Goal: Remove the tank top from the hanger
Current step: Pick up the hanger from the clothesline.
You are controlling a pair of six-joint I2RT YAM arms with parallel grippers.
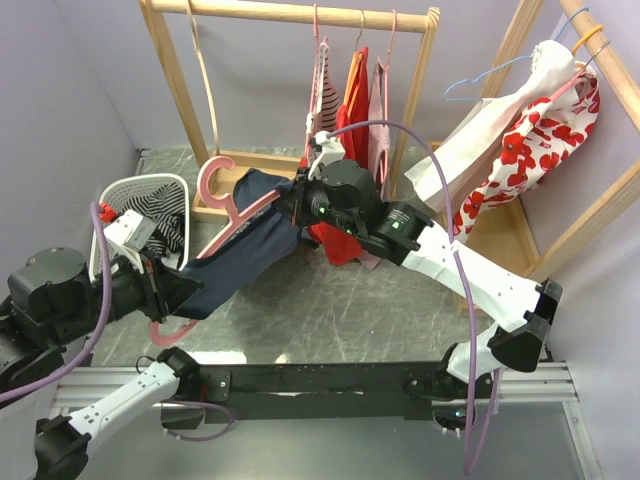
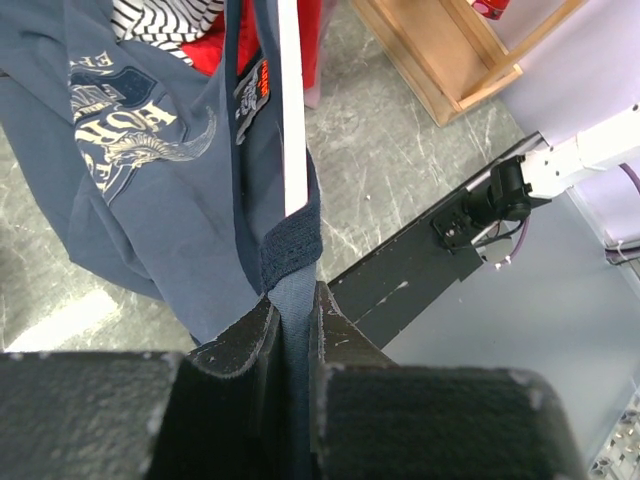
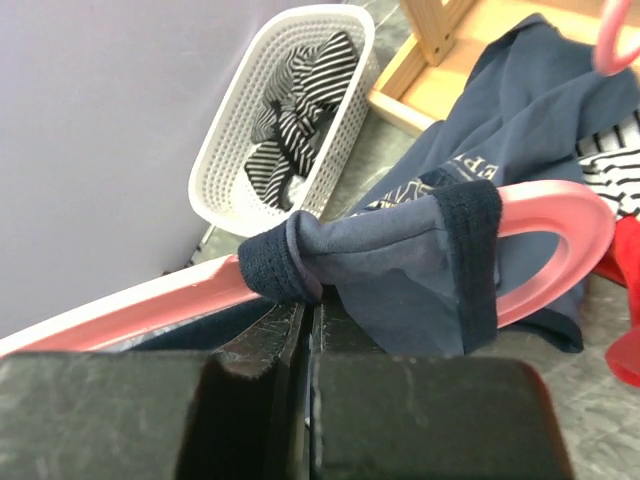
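Two claws are on the job, both clamped on the navy tank top [image 1: 245,245]. The left claw [image 2: 293,300] is nearly shut with a strip of blue strap pinched between its fingers. The right claw [image 3: 310,305] has its jaws pressed together, with the bunched shoulder hem sitting right at their tips. It looks pinched there, just beside the pink hanger [image 3: 560,210].

The tank top is stretched between the two claws above the counter [image 1: 400,310], mid-left of the top view. One shoulder is still wrapped over the hanger's rounded end, and the hook points up and to the left.

Step in hand, judged: grip secured at the shoulder, with the slide-off not yet done. The next move likely calls for the right claw to pull the strap out over the hanger's end while the left claw keeps tension. Risk: the hem may snag on the curved tip, or the hanger may drag along with the cloth.

The counter is grey and marbled. A white laundry basket [image 1: 150,195] holding striped clothes sits at far left. A wooden rack [image 1: 290,14] with hung garments stands behind. A second rack [image 1: 600,60] at right carries white and red-floral pieces. The walls are lavender.
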